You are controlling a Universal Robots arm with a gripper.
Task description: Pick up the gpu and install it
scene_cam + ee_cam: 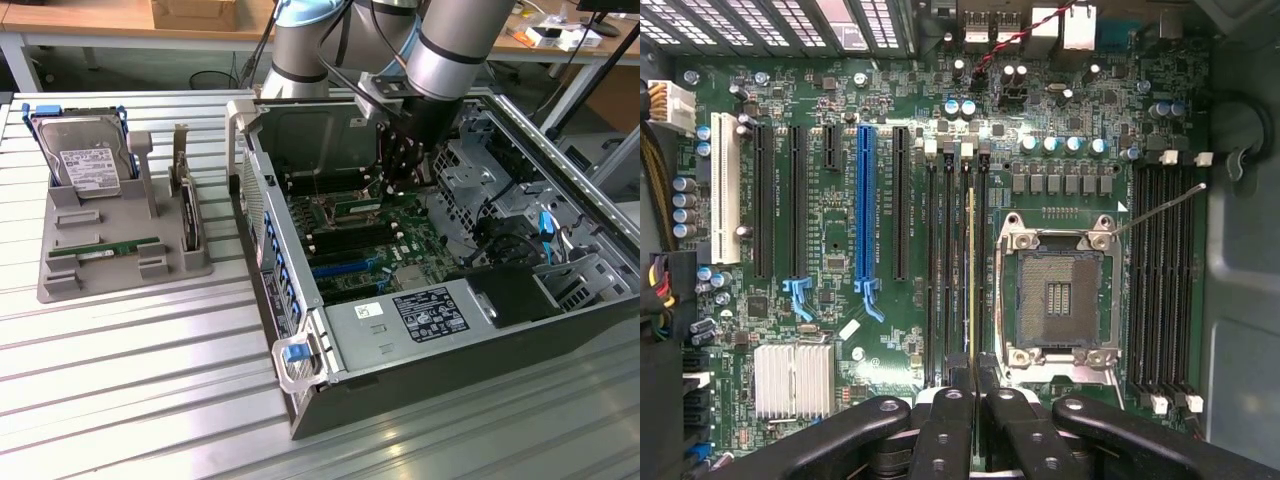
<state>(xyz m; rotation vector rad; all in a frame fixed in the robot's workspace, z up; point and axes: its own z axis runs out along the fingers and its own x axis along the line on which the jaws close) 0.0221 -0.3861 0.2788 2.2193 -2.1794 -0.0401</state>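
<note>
Holding thin green stick-shaped gpu by top edge, my black gripper was closed on it. Felt light, stiff, breakable.

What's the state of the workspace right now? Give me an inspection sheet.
Surface: slatted metal table.
Job's things: gpu stands edge-on along a slot beside the CPU socket, inside the open case; whether it is seated cannot be told.
Clutter: grey holder with a hard drive, a green stick and an upright dark card.
Grippers: pincer shut on the gpu.
Cables: blue cables in the case; red-black wire on the board.
Surroundings: desks and a cardboard box behind.
</note>
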